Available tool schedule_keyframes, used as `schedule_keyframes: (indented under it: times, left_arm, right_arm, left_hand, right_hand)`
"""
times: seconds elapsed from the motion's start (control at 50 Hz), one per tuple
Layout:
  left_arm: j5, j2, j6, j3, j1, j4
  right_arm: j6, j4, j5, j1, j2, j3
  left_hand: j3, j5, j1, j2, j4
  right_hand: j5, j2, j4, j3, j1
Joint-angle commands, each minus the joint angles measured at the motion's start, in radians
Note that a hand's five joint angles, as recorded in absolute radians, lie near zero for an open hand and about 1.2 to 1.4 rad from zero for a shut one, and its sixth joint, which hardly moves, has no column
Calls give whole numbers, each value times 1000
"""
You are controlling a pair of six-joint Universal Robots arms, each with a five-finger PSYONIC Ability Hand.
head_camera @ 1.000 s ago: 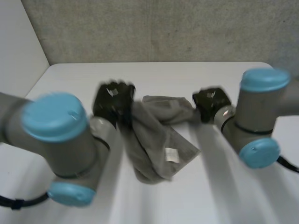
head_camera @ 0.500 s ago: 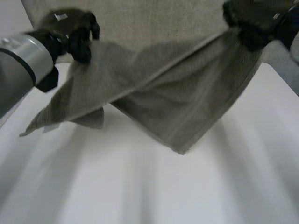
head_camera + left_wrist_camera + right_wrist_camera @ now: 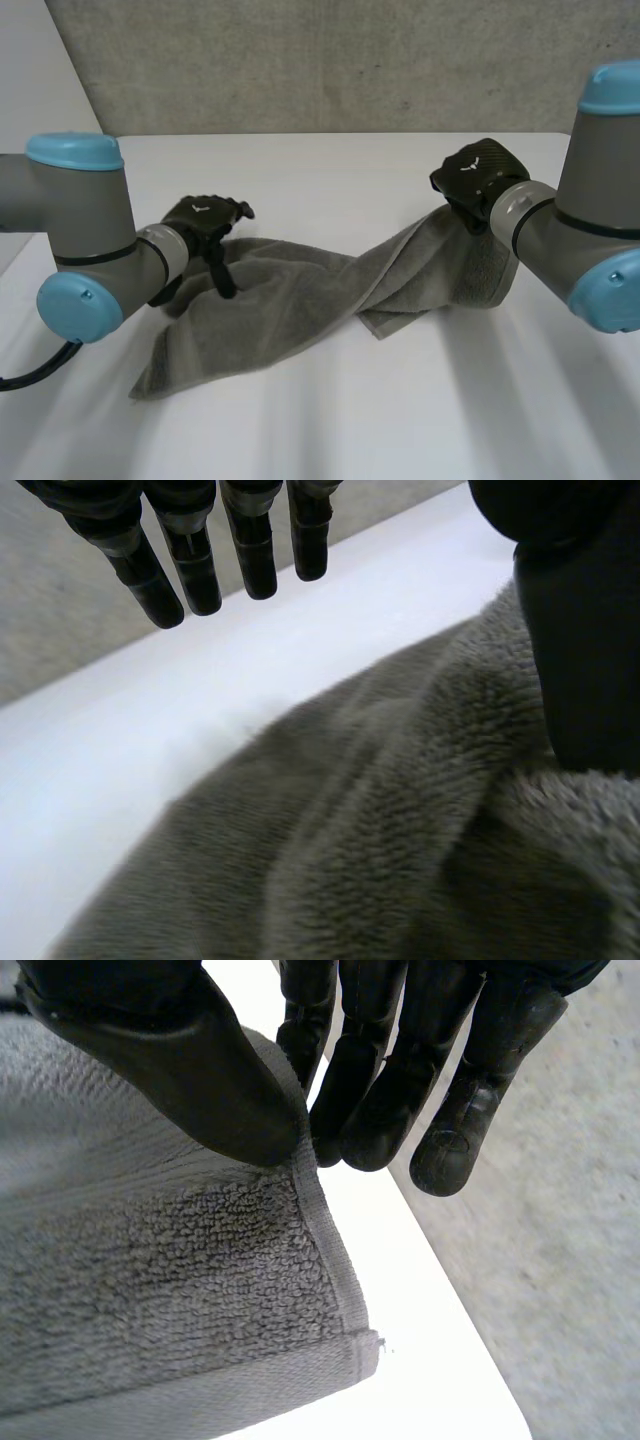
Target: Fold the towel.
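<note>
Folding step: by my judgement it is the spreading that comes first; the towel (image 3: 290,300) lies twisted and bunched across the white table (image 3: 330,160), not yet flat enough to fold
Left hand (image 3: 200,222): over the towel's left end; fingers (image 3: 195,550) straight and clear of the cloth, holding nothing; thumb (image 3: 585,630) resting on the pile
Right hand (image 3: 472,178): thumb and fingers (image 3: 380,1080) pinch the hemmed edge just beside a corner; that end hangs from it
Next move: probably calls for the left hand to close on its own corner; then both draw apart to untwist the middle
</note>
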Motion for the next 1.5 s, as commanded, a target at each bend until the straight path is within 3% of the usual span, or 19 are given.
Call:
schedule_keyframes:
  times: [0.02, 0.22, 0.28, 0.32, 0.48, 0.72, 0.8, 0.86, 1.24, 1.5]
  left_arm:
    - [-99, 143, 6, -94, 17, 54]
    - [-110, 480, 18, -540, 18, 136]
    - [-109, 522, 18, -604, 18, 138]
    - [-109, 593, 18, -703, 24, 136]
    - [-46, 671, 20, -860, 32, 130]
    - [0, 610, 21, -878, 67, 166]
    - [-1, 538, 23, -851, 84, 218]
    - [-4, 480, 23, -828, 89, 253]
    - [-53, 254, 136, -622, 84, 399]
    - [-72, 206, 248, -567, 89, 471]
  right_arm:
    - [-13, -95, 43, -9, 2, 64]
    - [-15, -161, 50, -9, 19, 133]
    - [-15, -164, 50, -9, 24, 133]
    - [-15, -164, 50, -7, 24, 133]
    - [-15, -164, 50, -1, 33, 133]
    - [-15, -164, 50, 2, 36, 142]
    - [-17, -166, 48, 4, 38, 150]
    - [-17, -169, 45, 4, 41, 151]
    - [-46, -184, 43, 5, 61, 179]
    - [-55, -195, 45, 5, 78, 182]
  left_hand:
    - [-72, -223, -89, -82, -86]
    - [65, -86, 48, 55, 52]
    - [148, -3, 131, 138, 135]
    - [391, 239, 374, 381, 377]
    - [451, 299, 433, 440, 437]
    - [374, 223, 357, 364, 361]
    - [155, 4, 138, 145, 141]
    - [110, -41, 93, 100, 97]
    - [92, -59, 75, 82, 79]
    - [136, -15, 119, 126, 123]
  right_hand:
    - [63, 92, 69, 72, 78]
    - [63, 92, 69, 72, 78]
    - [63, 92, 69, 72, 78]
    - [63, 92, 69, 72, 78]
    - [63, 92, 69, 72, 78]
    - [63, 92, 69, 72, 78]
    - [63, 92, 69, 72, 78]
    - [63, 92, 69, 72, 78]
    - [63, 92, 69, 72, 78]
    - [63, 92, 69, 72, 78]
